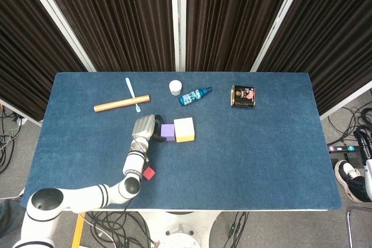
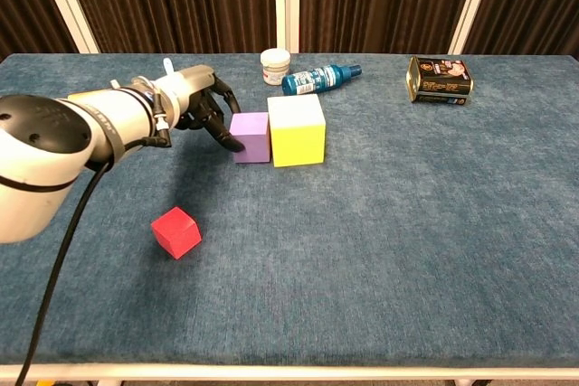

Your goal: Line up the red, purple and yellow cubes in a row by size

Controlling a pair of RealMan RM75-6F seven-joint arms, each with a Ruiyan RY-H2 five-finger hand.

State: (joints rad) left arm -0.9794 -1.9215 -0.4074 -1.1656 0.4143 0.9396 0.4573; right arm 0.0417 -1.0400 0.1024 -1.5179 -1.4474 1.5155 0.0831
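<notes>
The purple cube (image 1: 168,132) (image 2: 251,136) stands on the blue table right against the left side of the larger yellow cube (image 1: 184,129) (image 2: 297,128). My left hand (image 1: 145,127) (image 2: 201,108) is at the purple cube's left side, its dark fingertips touching that face without gripping it. The small red cube (image 1: 149,173) (image 2: 176,231) lies alone nearer the front edge, below the left forearm and apart from the other two. My right hand shows at the right edge of the head view.
At the back of the table lie an orange stick (image 1: 121,103), a white toothbrush-like tool (image 1: 132,93), a white jar (image 1: 175,87) (image 2: 275,66), a blue bottle on its side (image 1: 195,96) (image 2: 321,78) and a dark tin (image 1: 243,96) (image 2: 439,79).
</notes>
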